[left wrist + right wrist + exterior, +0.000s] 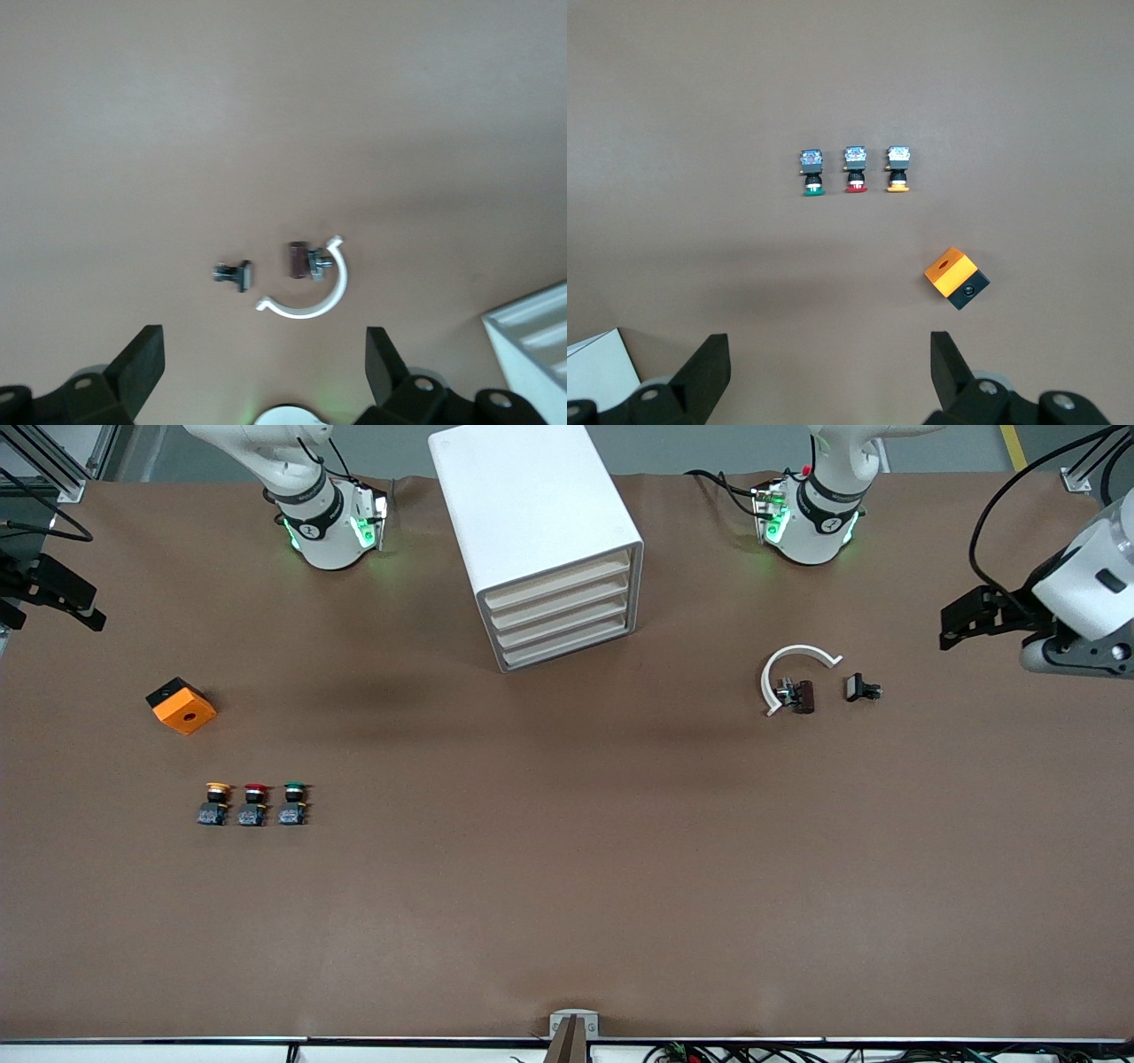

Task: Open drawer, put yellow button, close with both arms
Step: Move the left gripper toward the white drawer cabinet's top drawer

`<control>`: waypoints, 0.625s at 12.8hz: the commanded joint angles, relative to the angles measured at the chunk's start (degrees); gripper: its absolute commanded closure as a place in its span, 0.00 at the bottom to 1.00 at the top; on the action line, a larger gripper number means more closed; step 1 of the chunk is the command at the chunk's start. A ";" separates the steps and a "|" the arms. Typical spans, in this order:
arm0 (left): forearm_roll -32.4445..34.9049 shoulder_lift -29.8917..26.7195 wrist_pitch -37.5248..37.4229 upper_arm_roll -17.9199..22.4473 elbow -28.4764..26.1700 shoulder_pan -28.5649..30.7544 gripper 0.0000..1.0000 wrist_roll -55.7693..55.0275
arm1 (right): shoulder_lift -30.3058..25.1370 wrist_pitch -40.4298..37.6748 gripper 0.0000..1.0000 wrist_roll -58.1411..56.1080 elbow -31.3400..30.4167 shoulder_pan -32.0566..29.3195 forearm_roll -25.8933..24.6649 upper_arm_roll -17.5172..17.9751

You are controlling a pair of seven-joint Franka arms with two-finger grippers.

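Drawer (560,575): we see the top 1 of 4 in the white cabinet (532,505), flush with the others, front facing the camera and angled toward the left arm's end.
Yellow button (215,802): on the table toward the right arm's end, end of a row of 3 beside the red button (254,803) and the green button (294,802); lying flat, long axis running near-to-far, cap farther from the camera than its base.
Orange box (182,705): farther from the camera than the row.
Left gripper (266,363): we note it held high at the left arm's end, fingers wide apart, empty.
Right gripper (830,367): high at the right arm's end, fingers spread wide, holding nothing.
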 commanded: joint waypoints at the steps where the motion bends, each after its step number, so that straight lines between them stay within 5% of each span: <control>1: -4.43 3.39 -0.31 -0.48 0.79 -0.40 0.00 -7.82 | -0.74 0.46 0.00 -0.74 -0.63 -1.04 -0.41 0.78; 8: -9.10 11.38 -0.31 -4.34 0.79 -6.19 0.00 -28.84 | -0.74 0.46 0.00 -0.74 -0.63 -1.13 -0.41 0.69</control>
